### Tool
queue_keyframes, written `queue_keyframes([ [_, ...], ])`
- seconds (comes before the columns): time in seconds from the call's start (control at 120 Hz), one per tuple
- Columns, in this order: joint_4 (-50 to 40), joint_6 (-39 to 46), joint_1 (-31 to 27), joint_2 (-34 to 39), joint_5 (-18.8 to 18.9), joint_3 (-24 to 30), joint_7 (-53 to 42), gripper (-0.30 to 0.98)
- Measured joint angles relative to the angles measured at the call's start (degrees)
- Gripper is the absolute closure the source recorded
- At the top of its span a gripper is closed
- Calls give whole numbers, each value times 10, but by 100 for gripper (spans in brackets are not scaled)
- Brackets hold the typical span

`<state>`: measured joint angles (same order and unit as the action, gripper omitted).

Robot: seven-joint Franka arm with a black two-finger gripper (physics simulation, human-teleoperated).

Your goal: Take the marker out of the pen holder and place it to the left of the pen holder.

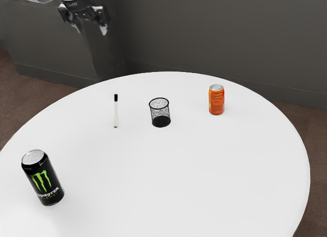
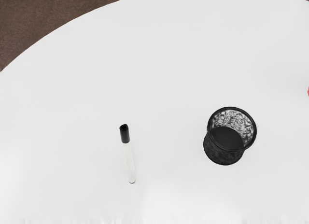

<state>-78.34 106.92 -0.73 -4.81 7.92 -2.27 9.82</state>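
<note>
My gripper (image 1: 91,29) hangs empty, fingers apart. The marker (image 1: 116,112) lies on the exterior view's left of the pen holder (image 1: 160,114); placing looks finished, so I need only keep clear.

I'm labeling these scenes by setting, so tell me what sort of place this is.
Possibly an office or break room: a round white table holds a mesh pen holder and drink cans, with a plain gray wall behind.
</note>
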Motion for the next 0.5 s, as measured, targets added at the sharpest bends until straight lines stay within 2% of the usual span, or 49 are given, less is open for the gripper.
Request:
queue_keyframes([
  [0.05,-19,-50,40,59,19,-3,11,7],
  [0.117,-40,-104,85,97,35,-9,24,5],
  [0.267,-67,-176,15,110,49,-13,49,3],
  [0.5,-84,-211,38,109,49,-10,63,1],
])
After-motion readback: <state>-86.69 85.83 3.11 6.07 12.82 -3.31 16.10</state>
